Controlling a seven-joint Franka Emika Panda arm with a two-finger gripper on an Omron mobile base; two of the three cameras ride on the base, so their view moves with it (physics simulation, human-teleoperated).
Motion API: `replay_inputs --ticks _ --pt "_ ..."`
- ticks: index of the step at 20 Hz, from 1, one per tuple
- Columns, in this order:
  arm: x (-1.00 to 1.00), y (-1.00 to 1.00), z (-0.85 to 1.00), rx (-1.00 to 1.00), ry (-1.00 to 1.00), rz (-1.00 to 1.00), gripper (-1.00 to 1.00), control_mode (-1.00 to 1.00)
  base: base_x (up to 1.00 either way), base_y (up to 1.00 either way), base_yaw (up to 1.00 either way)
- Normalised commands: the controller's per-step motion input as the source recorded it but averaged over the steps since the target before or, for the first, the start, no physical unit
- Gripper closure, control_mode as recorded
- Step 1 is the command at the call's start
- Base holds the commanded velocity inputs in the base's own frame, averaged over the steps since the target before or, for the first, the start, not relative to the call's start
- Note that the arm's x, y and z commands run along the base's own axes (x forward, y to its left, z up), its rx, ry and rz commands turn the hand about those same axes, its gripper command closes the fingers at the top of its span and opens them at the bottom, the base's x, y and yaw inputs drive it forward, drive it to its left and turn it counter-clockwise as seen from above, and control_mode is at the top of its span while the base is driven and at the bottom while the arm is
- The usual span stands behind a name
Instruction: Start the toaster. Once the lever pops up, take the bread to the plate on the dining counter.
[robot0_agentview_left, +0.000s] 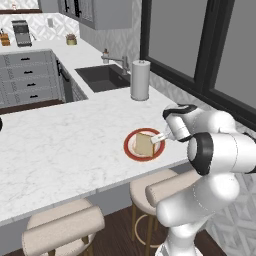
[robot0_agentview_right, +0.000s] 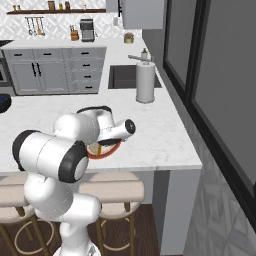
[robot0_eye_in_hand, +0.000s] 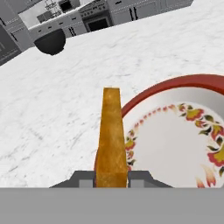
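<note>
**Bread over the plate**

The tool (robot0_eye_in_hand: 111, 177) is pinching the bread (robot0_eye_in_hand: 111, 135) tight between its two tips. The bread is standing on its edge over the plate (robot0_agentview_left: 131, 148), at the plate's 9 o'clock rim in the hand view. The plate is sitting on the white tabletop (robot0_agentview_left: 60, 155), with the paper towel roll (robot0_agentview_left: 140, 80) at its 12 o'clock.

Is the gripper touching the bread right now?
Touching. In the hand view the two fingertips press against both sides of the bread, held edge-on over the plate rim, with no gap.
</note>
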Motion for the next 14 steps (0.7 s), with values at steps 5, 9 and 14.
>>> replay_inputs --ticks 5,9,14 --pt "0.00 -0.01 -0.16 0.00 0.00 0.10 1.00 -1.00 0.00 0.00 0.00" --pt "0.10 0.00 -0.02 0.00 0.00 0.09 1.00 -1.00 0.00 0.00 0.00" --pt "0.22 -0.02 0.00 0.00 0.00 0.08 -1.00 -1.00 0.00 0.00 0.00"
